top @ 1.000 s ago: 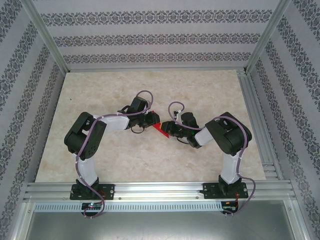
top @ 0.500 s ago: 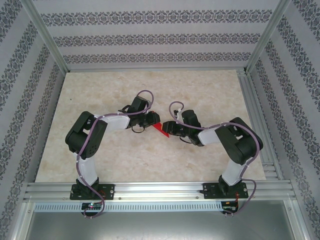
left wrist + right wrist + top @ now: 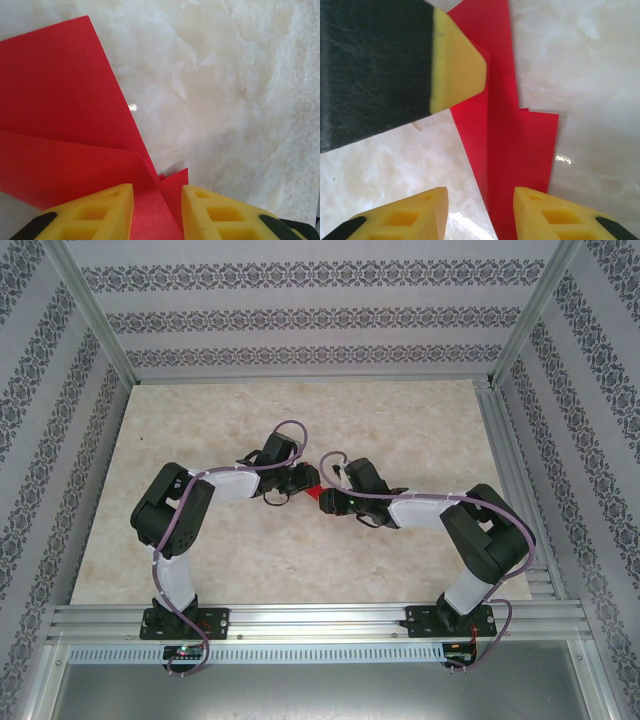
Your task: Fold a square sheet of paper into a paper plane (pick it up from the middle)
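Left pincer (image 3: pixel 157 212): slightly spread. Its two yellow foam fingertips (image 3: pixel 102 212) stand apart with a clear gap, and the jaws are not closed on anything.
Right pincer (image 3: pixel 480 217): spread wider, with its yellow fingertips (image 3: pixel 560 215) well apart and nothing pinched.
Bright red thin paper sheet (image 3: pixel 60 125): partly folded into creased, overlapping layers and lying flat on the table.
Sheet against the left pincer: it fills the gap between the fingertips and fans out ahead, mostly towards the left of the wrist view. A small corner flap lies just beside the other fingertip.
Sheet against the right pincer: a narrow strip runs through the gap, close to the fingertip on the right of the wrist view. It widens just ahead.
Pincers together: from above they face each other tip to tip, with the sheet between them. In the right wrist view, a black finger of the left pincer rests its yellow tip on the sheet's edge.
Pale marbled tabletop (image 3: pixel 200 440): lies under both pincers.
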